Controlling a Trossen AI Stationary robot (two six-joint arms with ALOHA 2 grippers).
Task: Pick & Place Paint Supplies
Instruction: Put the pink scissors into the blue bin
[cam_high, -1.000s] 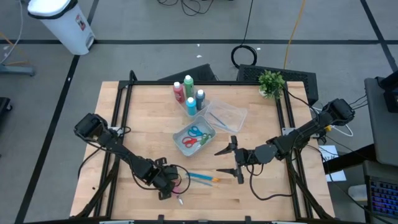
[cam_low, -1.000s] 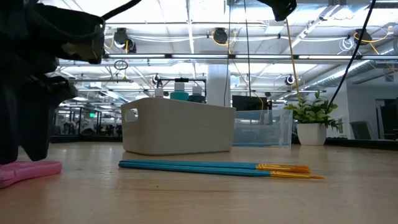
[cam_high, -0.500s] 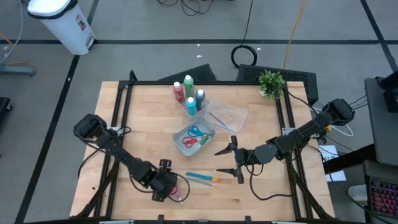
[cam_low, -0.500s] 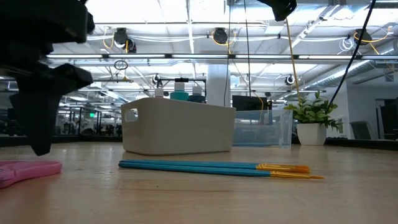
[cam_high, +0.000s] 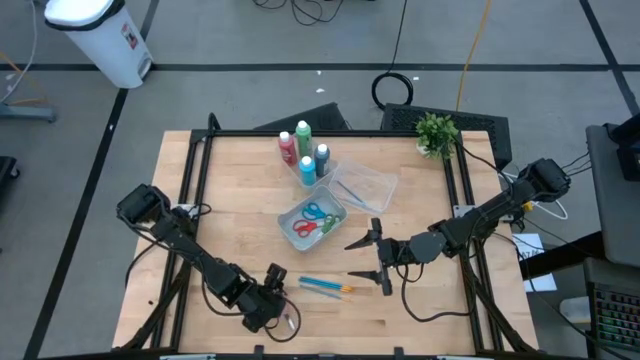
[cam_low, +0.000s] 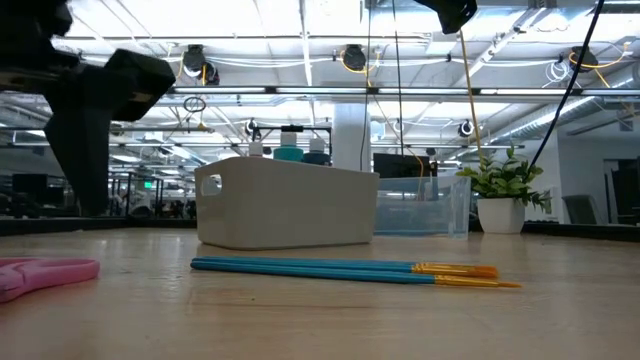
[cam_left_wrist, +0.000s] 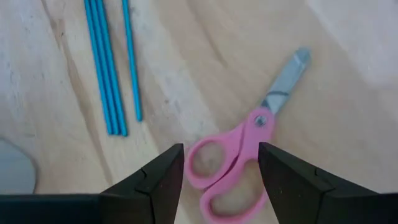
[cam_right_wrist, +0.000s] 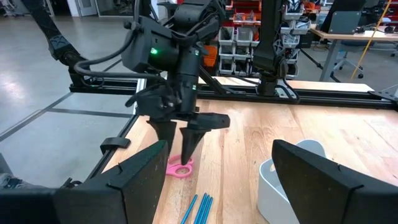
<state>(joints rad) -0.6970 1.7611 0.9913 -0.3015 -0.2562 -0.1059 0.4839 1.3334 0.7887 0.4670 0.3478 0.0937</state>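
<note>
The pink-handled scissors (cam_left_wrist: 242, 155) lie flat on the table near its near edge, also seen in the low view (cam_low: 45, 272). My left gripper (cam_left_wrist: 221, 171) hangs open above them, pointing down, a finger on either side of the handles and clear of them; the right wrist view shows it from afar (cam_right_wrist: 178, 140). Thin blue orange-tipped brushes (cam_high: 322, 287) lie beside the scissors. My right gripper (cam_high: 370, 258) waits open over the table's right half. Other scissors lie in the white tub (cam_high: 312, 220). The bottles (cam_high: 305, 152) stand behind it.
A clear plastic tub (cam_high: 362, 185) sits right of the bottles, and a small potted plant (cam_high: 436, 132) stands at the far right corner. Black frame rails (cam_high: 190, 200) run along the table's sides. Bare wood lies between the brushes and the near edge.
My left gripper has risen from just over the pink scissors and turned about its wrist, while the arm has drawn toward the near edge. The scissors and brushes have stayed where they lay.
</note>
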